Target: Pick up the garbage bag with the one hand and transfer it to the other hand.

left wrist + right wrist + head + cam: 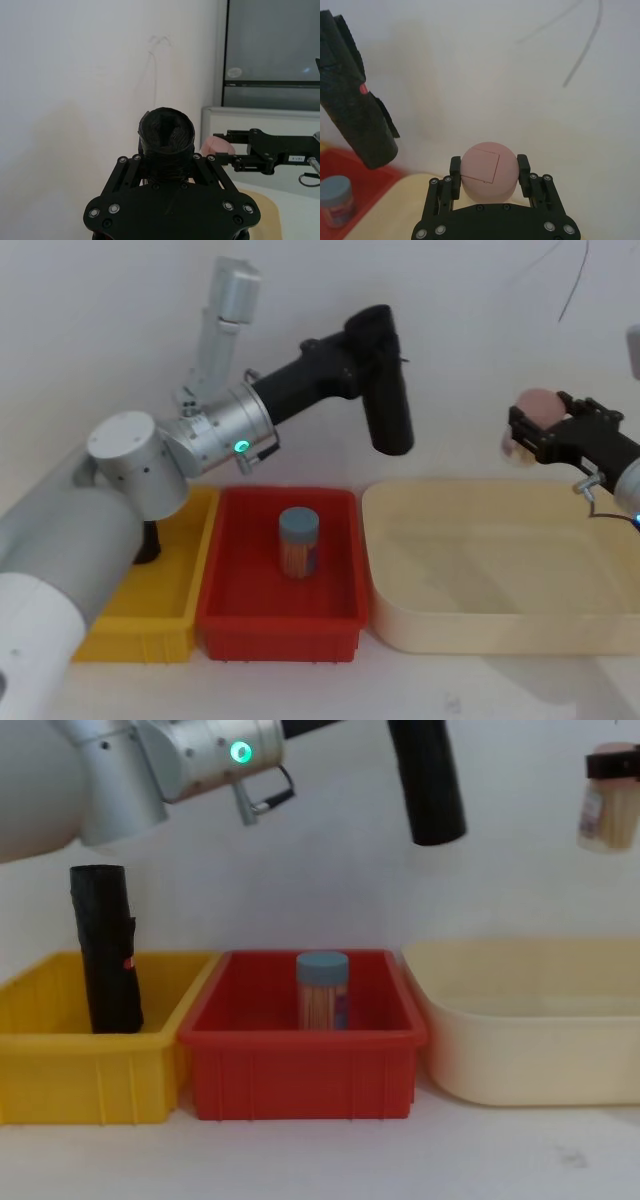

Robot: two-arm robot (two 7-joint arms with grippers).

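**Roll held aloft, jar in the other gripper**

Closest, side by side on the white table: yellow bin at left, red bin in the middle, cream tub at right. Standing in the yellow bin, a second black roll, taller than the bin's wall. Upright in the red bin, a blue-lidded jar.

High over the red bin's right end and well clear of it: garbage bag, hanging nearly upright, lower end free. Clamped near its top end between the fingers of the left gripper, one finger on each side.

Off to the right, above the cream tub and well apart from the bag: right gripper, fingers pressed against both sides of a pink-lidded jar.
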